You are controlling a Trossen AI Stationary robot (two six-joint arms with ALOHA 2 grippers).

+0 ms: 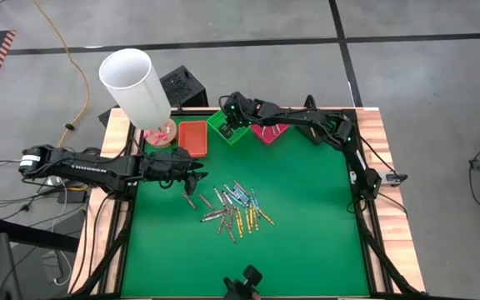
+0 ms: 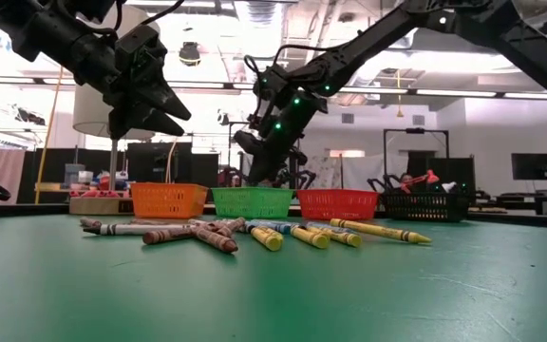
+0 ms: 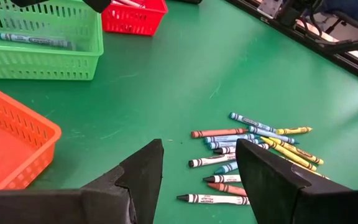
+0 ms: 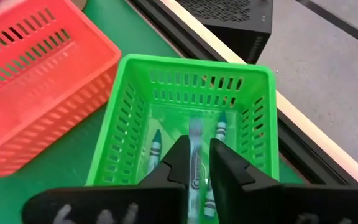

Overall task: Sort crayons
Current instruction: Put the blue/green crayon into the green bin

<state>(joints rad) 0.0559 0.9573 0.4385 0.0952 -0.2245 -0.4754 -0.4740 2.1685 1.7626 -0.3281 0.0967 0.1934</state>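
Note:
A loose heap of crayons [image 1: 236, 208] [image 2: 254, 231] [image 3: 253, 155] lies flat on the green mat. My right gripper [image 1: 233, 117] [image 4: 199, 146] hovers over the green basket [image 4: 197, 62] [image 1: 230, 127], pointing down into it, its fingers a narrow gap apart. A blurred greenish crayon [image 4: 196, 134] shows in that gap. Two green crayons [image 4: 155, 146] [image 4: 220, 124] lie on the basket floor. My left gripper [image 1: 192, 179] [image 3: 199, 144] hangs open above the mat, left of the heap, with nothing between its fingers. My right gripper comes at the green basket from above, slanting down. The blurred greenish crayon [image 4: 196, 134] lies lengthwise in the gap between its fingers, over the basket floor. I cannot tell whether the fingers touch it.
An orange basket [image 1: 193, 137] [image 3: 5, 143] stands left of the green one and a red basket [image 1: 269, 132] [image 2: 337, 203] right of it, all at the mat's far edge. A black basket [image 2: 425, 204] shows farther right. A tall white cylinder [image 1: 136, 83] stands at the far left corner.

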